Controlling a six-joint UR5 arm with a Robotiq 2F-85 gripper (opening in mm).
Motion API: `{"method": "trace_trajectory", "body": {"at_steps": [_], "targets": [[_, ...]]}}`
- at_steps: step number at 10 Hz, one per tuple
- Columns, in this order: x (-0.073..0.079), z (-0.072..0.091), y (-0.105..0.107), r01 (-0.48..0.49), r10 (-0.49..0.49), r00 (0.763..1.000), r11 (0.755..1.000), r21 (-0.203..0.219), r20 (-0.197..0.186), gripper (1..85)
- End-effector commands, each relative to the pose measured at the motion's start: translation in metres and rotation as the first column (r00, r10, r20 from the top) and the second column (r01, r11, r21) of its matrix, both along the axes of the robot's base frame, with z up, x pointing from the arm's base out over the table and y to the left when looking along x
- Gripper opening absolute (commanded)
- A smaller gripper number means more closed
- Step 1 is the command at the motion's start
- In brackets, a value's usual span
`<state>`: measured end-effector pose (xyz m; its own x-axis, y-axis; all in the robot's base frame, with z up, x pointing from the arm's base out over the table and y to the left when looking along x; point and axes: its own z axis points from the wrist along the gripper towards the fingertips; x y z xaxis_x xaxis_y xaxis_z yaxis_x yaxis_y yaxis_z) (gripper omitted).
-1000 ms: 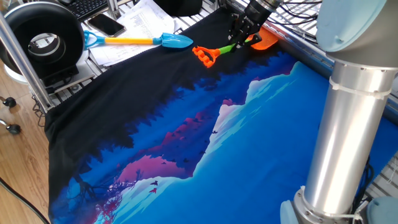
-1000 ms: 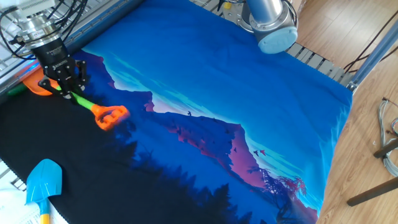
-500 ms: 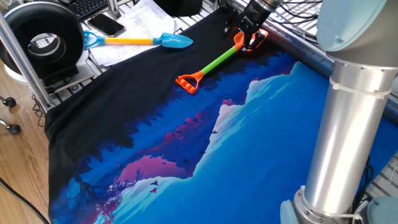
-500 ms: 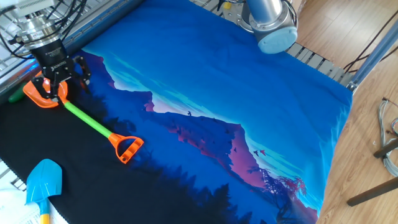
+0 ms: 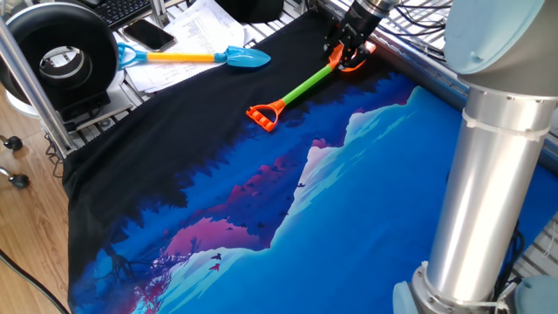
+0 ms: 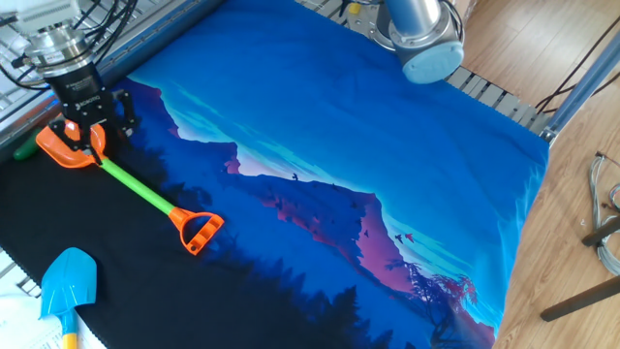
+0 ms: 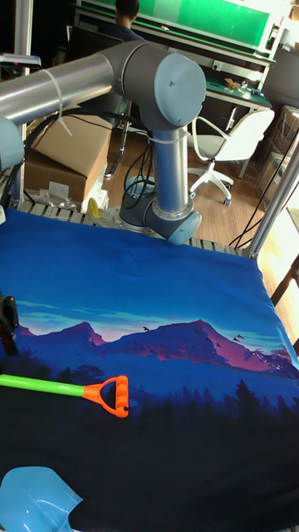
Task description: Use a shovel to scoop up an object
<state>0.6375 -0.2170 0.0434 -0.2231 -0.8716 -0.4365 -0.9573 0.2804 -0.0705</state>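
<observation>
Blue-and-black printed cloth [image 6: 387, 136] covers the table. On its dark part we list the shovel [image 6: 145, 194], lying flat, orange blade under the gripper [image 6: 81, 139]. We cannot tell how the jaws stand. A blue-bladed shovel [image 5: 196, 58] lies well apart. The object is the orange-bladed shovel.

Shovel [image 6: 145, 193]: orange blade, lime-green shaft, orange D-handle, lying flat on the dark part of the cloth. Blade at the cloth's edge. Object plainly discernible.
</observation>
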Motion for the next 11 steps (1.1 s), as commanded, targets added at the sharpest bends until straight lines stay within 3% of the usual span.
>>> {"method": "trace_trajectory", "body": {"at_steps": [1, 3, 6, 7, 9, 11], "targets": [[0.0, -0.003, -0.017, 0.196, -0.199, 0.978, 0.979, -0.048, -0.068, 12.3], [0.003, 0.004, -0.01, 0.269, -0.274, 0.959, 0.961, -0.066, -0.078, 1.7], [0.003, 0.008, -0.003, 0.36, -0.363, 0.924, 0.932, -0.046, -0.121, 1.7], [0.004, 0.009, -0.001, 0.41, -0.412, 0.901, 0.911, -0.042, -0.139, 1.7], [0.012, 0.013, 0.006, 0.496, -0.5, 0.856, 0.866, -0.067, -0.133, 1.7], [0.019, 0.012, 0.012, 0.513, -0.517, 0.846, 0.856, -0.06, -0.13, 1.7]]}}
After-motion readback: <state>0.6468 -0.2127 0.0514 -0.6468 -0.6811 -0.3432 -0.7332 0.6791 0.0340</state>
